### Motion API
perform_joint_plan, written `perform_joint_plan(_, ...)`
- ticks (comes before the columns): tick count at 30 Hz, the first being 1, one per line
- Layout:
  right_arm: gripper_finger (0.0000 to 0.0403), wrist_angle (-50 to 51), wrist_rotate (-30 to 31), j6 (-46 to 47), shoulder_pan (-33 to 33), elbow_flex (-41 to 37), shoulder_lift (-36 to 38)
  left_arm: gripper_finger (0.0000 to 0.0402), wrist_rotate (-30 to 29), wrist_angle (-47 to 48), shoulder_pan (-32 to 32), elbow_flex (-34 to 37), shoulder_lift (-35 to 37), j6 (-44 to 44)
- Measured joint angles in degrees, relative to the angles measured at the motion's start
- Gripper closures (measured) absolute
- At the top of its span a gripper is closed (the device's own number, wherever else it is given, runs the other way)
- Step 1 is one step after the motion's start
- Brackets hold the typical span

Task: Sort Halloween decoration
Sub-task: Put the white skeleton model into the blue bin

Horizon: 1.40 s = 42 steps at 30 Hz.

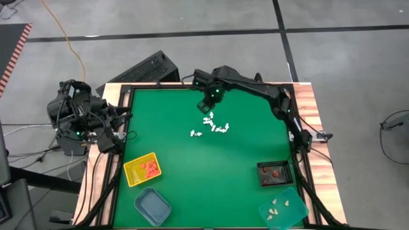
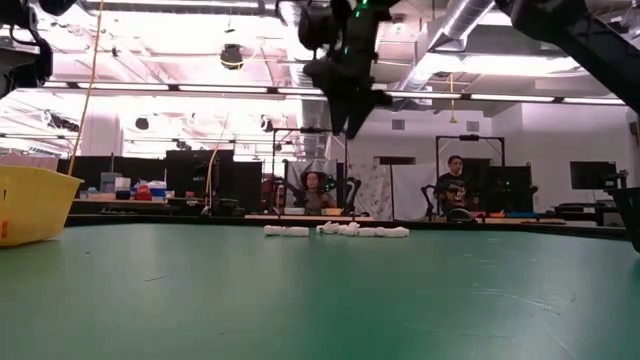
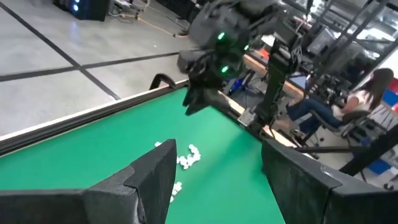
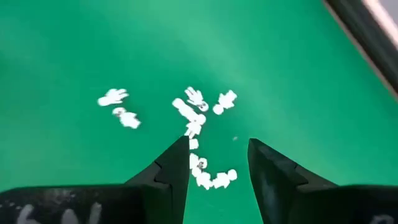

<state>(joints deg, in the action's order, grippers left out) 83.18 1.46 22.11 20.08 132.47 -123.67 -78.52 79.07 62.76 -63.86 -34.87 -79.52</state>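
A green-topped table (image 1: pixel 255 147) with a dark frame, seen from above, with two dark robot arms. The right end effector (image 1: pixel 208 105) hangs above the far middle of the table, over a loose scatter of tiny white trinkets (image 1: pixel 212 128), the Halloween decorations not yet sorted. Its two fingers stand apart with nothing between them; in its wrist view the white pieces lie on the felt beyond and between the fingertips. The left end effector (image 3: pixel 214 177) waits folded at the table's far left corner, its fingers also spread and empty.

Near the front left sit a square yellow tray (image 1: pixel 142 169) holding orange-red pieces and a blue-grey tray (image 1: pixel 153 206). At the front right, a black tray (image 1: pixel 275 173) holds reddish pieces and a teal tray (image 1: pixel 283 207) holds cream ones.

Likely risks: the trinkets are about as big as the fingertips and lie touching, so closing could catch two at once, flick neighbours away, or miss altogether. No brand, label or writing is legible.
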Motion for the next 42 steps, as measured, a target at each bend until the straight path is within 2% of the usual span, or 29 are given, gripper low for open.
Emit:
perform_joint_plan(6, 0.0229, -6.0, 1.5, 3.7, -0.1, -9.9, -0.3, 0.0176, 0.0, 0.0, 0.0, 0.0, 0.0, -2.1)
perform_joint_plan(11, 0.0220, -15.0, 1.9, 4.9, -0.8, -18.9, 0.4, 0.0176, 0.1, 0.0, 0.0, 0.0, 0.0, -2.2)
perform_joint_plan(14, 0.0216, -23.6, 3.0, 7.7, -1.4, -25.7, 4.1, 0.0176, 0.1, 0.0, 0.0, 0.0, 0.0, -2.2)
perform_joint_plan(18, 0.0215, -36.3, 3.1, 14.2, -0.9, -38.7, 11.7, 0.0176, 0.1, 0.0, 0.0, 0.0, 0.0, -2.7)
perform_joint_plan(22, 0.0215, -44.8, 3.2, 19.6, -0.3, -48.2, 15.9, 0.0176, 0.0, 0.0, 0.0, 0.0, 0.0, -2.2)
perform_joint_plan(32, 0.0216, -52.4, 2.9, 22.9, -2.0, -50.2, 10.8, 0.0176, 0.0, 0.0, 0.0, 0.0, 0.0, -3.3)
perform_joint_plan(37, 0.0216, -52.5, 6.1, 23.1, -1.0, -50.1, 10.2, 0.0176, 0.0, 0.0, 0.0, 0.0, 0.0, -3.3)
perform_joint_plan(42, 0.0216, -52.5, 4.1, 23.9, -0.3, -50.0, 8.9, 0.0176, 0.0, 0.0, 0.0, 0.0, 0.0, -3.3)
